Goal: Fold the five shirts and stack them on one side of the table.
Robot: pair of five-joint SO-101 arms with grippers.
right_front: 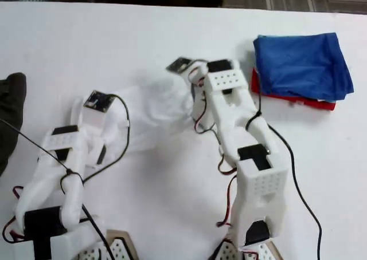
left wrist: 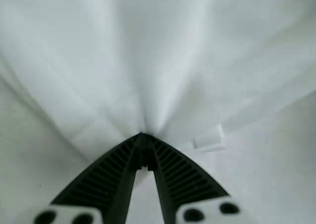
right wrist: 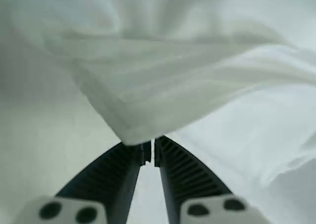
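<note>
White fabric is puckering into tight creases at the tips of the left gripper (left wrist: 143, 137), which is pinching the white shirt (left wrist: 148, 61) with its jaws closed on a small fold. The right gripper (right wrist: 149, 146) is nipping a layered edge of the same shirt, jaws almost together and only a thin lip of cloth between them.

In the high view the white shirt (right_front: 152, 114) is lying left of centre on the table (right_front: 86, 36), stretching between the two arms. The blue shirt (right_front: 301, 65) is sitting folded on the red shirt (right_front: 312, 103) in the upper right of the frame. A dark shirt (right_front: 11, 111) is waiting unfolded at the left edge.

The right-hand grip is looking like the weaker one, since it is catching so little cloth. Any sideways pull is likely to slip the edge free and let the fold drop open. If the arms are pulling apart unevenly, the shirt is going to skew instead of creasing straight. White on white is making the hem hard to judge. A black cable (right_front: 125, 128) is hanging over the cloth and risks snagging it, and the arm nearest the stack risks brushing it out of line.
</note>
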